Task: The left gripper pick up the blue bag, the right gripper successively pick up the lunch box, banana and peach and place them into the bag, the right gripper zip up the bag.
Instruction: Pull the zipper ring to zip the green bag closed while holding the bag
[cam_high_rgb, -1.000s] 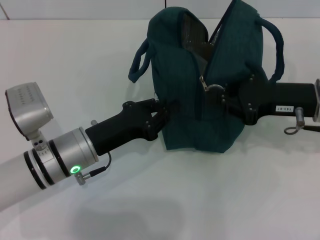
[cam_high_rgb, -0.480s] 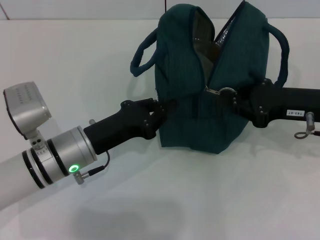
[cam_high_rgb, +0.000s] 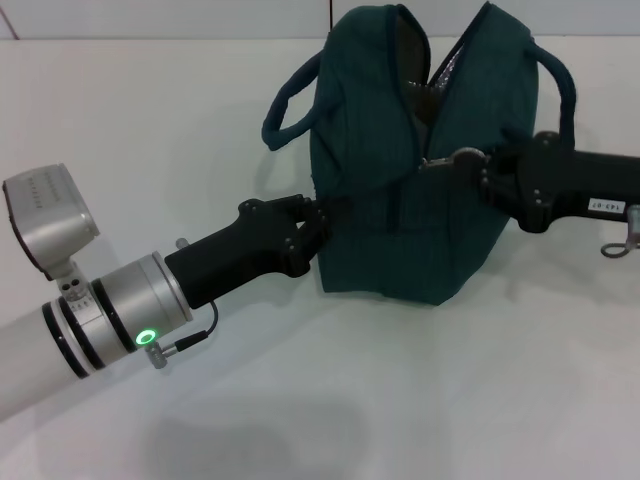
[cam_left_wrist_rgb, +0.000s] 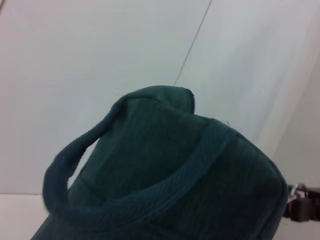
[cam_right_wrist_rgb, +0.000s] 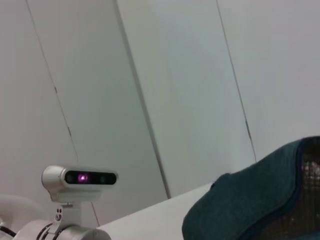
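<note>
soft even light, faint shadows

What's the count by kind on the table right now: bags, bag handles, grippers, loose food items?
Bags: 1, the blue bag, standing, top still partly unzipped.
Bag handles: 2, the left handle and the right handle.
Grippers: 2, the left gripper at the bag's side and the right gripper at the zipper pull.
Loose food items: 0 visible.
Total: 5.

bag (cam_high_rgb: 425, 230) on table (cam_high_rgb: 400, 400), between grippers
</note>
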